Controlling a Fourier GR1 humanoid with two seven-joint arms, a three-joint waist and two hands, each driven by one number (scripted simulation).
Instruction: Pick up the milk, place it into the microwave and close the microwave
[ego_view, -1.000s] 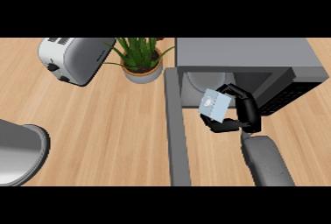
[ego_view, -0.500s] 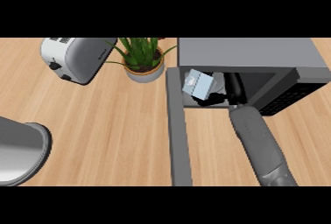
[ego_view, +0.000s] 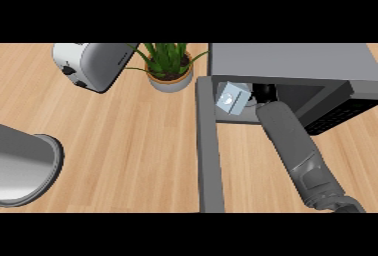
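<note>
The milk (ego_view: 232, 98), a small white and blue carton, sits tilted just inside the left part of the microwave's (ego_view: 288, 60) open cavity. My right hand (ego_view: 263, 92) is black against the dark cavity, right beside the carton on its right side, and its grey forearm (ego_view: 295, 145) reaches in from the lower right. Whether the hand touches the carton is hidden by the dark. The microwave door (ego_view: 209, 150) stands open, swung toward me and seen edge-on. My left hand is out of view.
A silver toaster (ego_view: 92, 65) lies at the back left, with a potted plant (ego_view: 170, 67) next to the microwave. A grey metal pot (ego_view: 26, 170) sits at the left edge. The wooden counter (ego_view: 125, 145) stretches between them.
My right arm has stretched further into the microwave, and the milk has moved with it from in front of the cavity to just inside it.
</note>
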